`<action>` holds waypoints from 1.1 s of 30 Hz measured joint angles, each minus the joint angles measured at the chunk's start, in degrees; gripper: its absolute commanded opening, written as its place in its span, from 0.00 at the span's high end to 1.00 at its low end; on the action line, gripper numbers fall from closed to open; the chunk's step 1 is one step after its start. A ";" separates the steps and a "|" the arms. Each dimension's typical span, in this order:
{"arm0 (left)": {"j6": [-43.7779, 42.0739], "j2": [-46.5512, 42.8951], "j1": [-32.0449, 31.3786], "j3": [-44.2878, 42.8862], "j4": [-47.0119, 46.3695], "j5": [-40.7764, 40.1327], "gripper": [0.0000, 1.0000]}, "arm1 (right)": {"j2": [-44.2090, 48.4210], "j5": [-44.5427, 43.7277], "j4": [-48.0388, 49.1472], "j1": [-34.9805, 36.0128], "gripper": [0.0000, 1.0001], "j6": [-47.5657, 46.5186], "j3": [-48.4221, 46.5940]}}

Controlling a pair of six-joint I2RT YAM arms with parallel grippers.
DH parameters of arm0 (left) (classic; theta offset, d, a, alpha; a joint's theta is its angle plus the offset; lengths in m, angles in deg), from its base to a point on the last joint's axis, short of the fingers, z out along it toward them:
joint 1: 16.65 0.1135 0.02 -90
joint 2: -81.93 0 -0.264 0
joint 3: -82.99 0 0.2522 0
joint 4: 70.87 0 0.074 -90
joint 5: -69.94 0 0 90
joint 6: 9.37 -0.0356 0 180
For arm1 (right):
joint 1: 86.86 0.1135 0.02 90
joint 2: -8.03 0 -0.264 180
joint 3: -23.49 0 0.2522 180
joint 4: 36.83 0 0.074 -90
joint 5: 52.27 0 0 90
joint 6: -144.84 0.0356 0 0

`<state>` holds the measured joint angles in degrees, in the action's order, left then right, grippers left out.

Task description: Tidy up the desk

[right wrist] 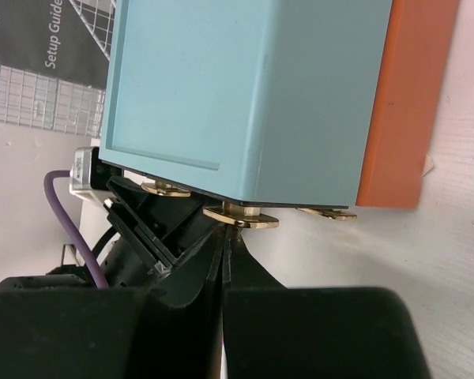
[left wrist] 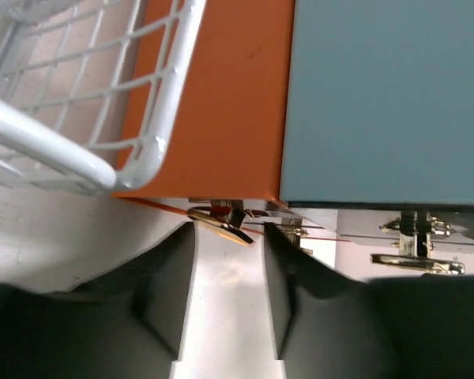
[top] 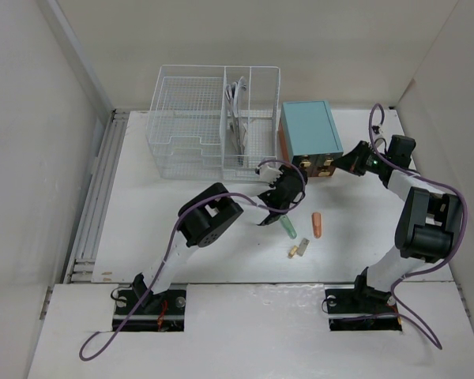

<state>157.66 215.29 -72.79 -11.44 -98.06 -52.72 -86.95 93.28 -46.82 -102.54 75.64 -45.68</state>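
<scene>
The white desk (top: pixel 142 237) holds a teal box (top: pixel 308 130) with wooden drawers at the back middle. My left gripper (top: pixel 278 188) is at the box's front left corner. In the left wrist view it (left wrist: pixel 229 230) is open, with a gold drawer handle (left wrist: pixel 220 227) lying across the gap at its fingertips, and the box's orange side (left wrist: pixel 221 103) just beyond. My right gripper (top: pixel 349 162) is at the box's front right. In the right wrist view it (right wrist: pixel 225 234) is shut, its tips just under a gold drawer handle (right wrist: pixel 241 217) of the teal box (right wrist: pixel 245 87).
A white wire-mesh basket (top: pixel 191 118) with papers and booklets in it stands left of the teal box. A green marker (top: pixel 287 229), an orange piece (top: pixel 318 225) and two small beige and grey pieces (top: pixel 299 249) lie on the desk in front of the box.
</scene>
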 measured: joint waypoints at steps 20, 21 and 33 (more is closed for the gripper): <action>0.24 0.46 0.11 -1.57 3.13 -1.22 0.74 | 0.00 1.09 0.79 0.00 1.00 0.81 0.00; 0.37 0.55 0.04 -1.68 3.08 -1.36 0.76 | 0.00 1.16 0.81 0.00 1.00 0.87 0.00; 1.25 0.81 -0.13 -1.88 3.17 -1.92 0.60 | 0.00 1.33 0.85 0.00 1.00 1.09 0.09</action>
<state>158.91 216.10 -72.92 -13.32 -94.89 -54.65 -86.95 94.61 -45.97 -102.54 76.73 -45.60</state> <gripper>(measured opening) 0.355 0.009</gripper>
